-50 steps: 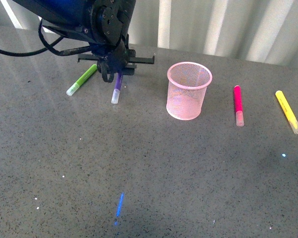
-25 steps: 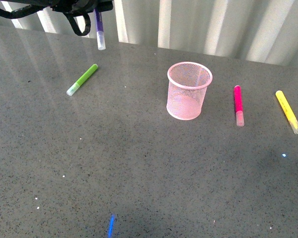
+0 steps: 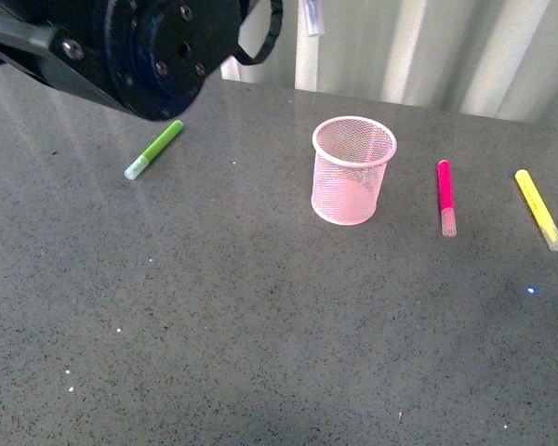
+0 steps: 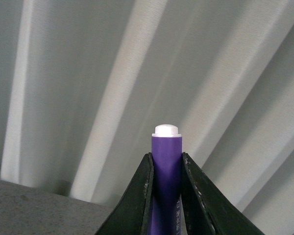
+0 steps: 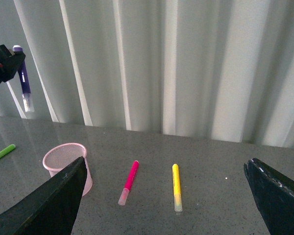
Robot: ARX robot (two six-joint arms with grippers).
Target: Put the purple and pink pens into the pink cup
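Purple pen (image 4: 166, 183) hangs cap-down, clamped in L gripper (image 4: 165, 164), high up, prob. just left of cup (image 3: 339, 190). Pink pen (image 3: 444, 190) lies right of cup. R gripper (image 5: 165, 162) fingers wide apart.

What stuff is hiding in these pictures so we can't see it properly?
- Left wrist view: the purple pen runs off the bottom edge between the fingers of the left gripper, so its cap is unseen. The barrel's print is too small to read.
- Front view: the top edge cuts the pen, leaving only its pale cap.
- Right wrist view: the left edge cuts off the green marker.
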